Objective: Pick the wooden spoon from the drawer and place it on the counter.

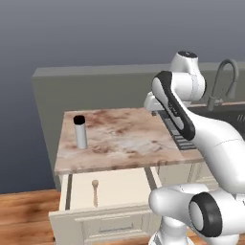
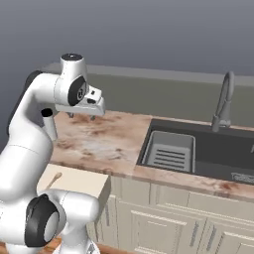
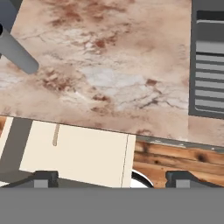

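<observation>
The wooden spoon [image 1: 95, 191] lies lengthwise in the pulled-out cream drawer [image 1: 124, 186], left of its middle, bowl towards the counter. In the right base view the spoon [image 2: 53, 180] shows behind my arm in the drawer [image 2: 82, 179]. My gripper [image 2: 81, 116] hangs open and empty high over the mottled stone counter [image 2: 99, 144], pointing down. In the hand view the fingertips [image 3: 46, 178] stand wide apart at the bottom. There part of the spoon's handle [image 3: 55, 134] shows in the drawer [image 3: 83, 153], just below the counter [image 3: 109, 65] edge.
A grey cylinder with a black cap [image 1: 80, 131] stands upright on the counter's left part. To the right are a dark sink [image 2: 198, 149] with a ribbed grey tray [image 2: 168, 151] and a faucet [image 2: 223, 99]. A grey wall backs the counter. Wooden floor [image 3: 179, 155] lies below.
</observation>
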You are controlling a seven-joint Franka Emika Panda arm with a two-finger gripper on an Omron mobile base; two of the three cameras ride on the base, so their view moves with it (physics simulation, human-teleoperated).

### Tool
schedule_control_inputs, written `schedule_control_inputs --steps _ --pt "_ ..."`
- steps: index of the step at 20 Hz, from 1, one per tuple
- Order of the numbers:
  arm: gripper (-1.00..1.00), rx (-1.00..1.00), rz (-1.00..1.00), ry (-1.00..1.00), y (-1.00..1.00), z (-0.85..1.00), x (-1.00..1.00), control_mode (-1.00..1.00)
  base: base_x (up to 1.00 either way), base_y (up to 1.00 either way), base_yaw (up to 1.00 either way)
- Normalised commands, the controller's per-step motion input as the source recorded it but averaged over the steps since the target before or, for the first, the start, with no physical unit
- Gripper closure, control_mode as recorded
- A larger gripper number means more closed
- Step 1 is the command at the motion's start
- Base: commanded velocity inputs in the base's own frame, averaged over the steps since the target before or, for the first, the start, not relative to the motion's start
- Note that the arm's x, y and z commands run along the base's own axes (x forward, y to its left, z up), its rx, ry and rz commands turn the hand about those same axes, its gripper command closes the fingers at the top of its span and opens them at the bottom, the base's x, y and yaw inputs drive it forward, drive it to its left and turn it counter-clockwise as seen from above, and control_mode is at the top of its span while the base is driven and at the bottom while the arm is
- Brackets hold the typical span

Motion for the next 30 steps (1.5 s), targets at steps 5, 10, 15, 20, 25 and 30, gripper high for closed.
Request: schedule_control_inputs --steps 5,10,15,20,25,30 --pt "-1.0 0.0 0.0 0.0 0.0 0.0 0.0 1.0 -0.17 -0.5 0.51" --pt "-1.0 0.0 0.0 0.0 0.0 0.0 0.0 1.0 -0.01 -0.29 0.59" --pt "-1.0 0.0 0.0 0.0 0.0 0.0 0.0 1.0 -0.16 -0.38 0.64" --pt "-1.0 0.0 0.0 0.0 0.0 0.0 0.0 1.0 -0.62 -0.66 0.54" --pt "-1.0 0.0 0.0 0.0 0.0 0.0 0.0 1.0 -0.54 -0.65 0.45" --pt "-1.0 0.0 0.0 0.0 0.0 0.0 0.0 1.0 -0.09 -0.51 0.41"
